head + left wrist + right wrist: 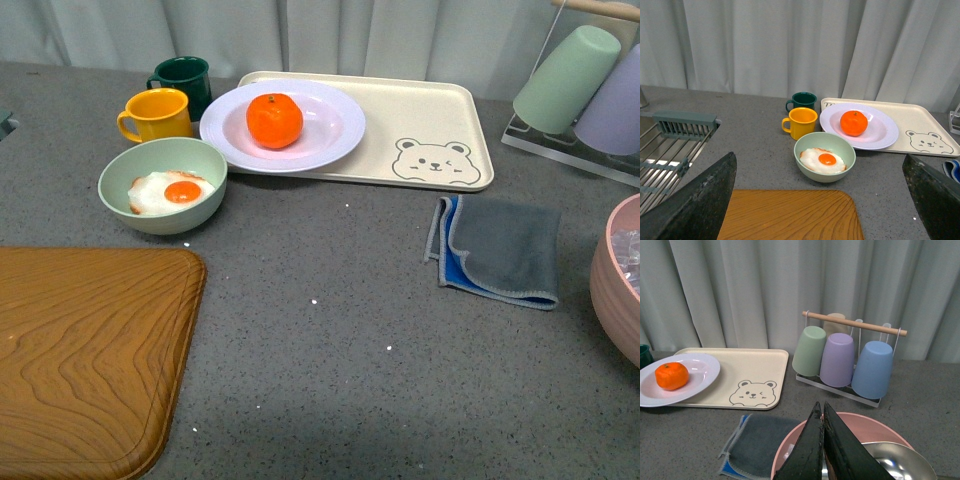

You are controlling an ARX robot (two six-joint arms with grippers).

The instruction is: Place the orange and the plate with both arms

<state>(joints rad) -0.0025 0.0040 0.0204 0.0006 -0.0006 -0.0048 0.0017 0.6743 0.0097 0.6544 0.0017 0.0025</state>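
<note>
The orange [274,120] rests in the middle of the white plate [333,137], and the plate sits on the left end of the beige bear tray [430,112]. Neither arm shows in the front view. In the left wrist view my left gripper [818,159] is open with nothing between its fingers [700,200], hanging above the wooden board, well short of the orange [853,123] and plate [882,134]. My right gripper [820,407] is shut and empty over a pink bowl, with orange [671,376] and plate [702,374] far off to the side.
A pale green bowl [163,187] with a fried egg, a yellow mug [157,113] and a dark green mug [183,78] stand by the plate. Wooden board [80,350] front left; grey cloth [497,248]; pink bowl [615,280]; cup rack [580,85]; sink grid [670,145].
</note>
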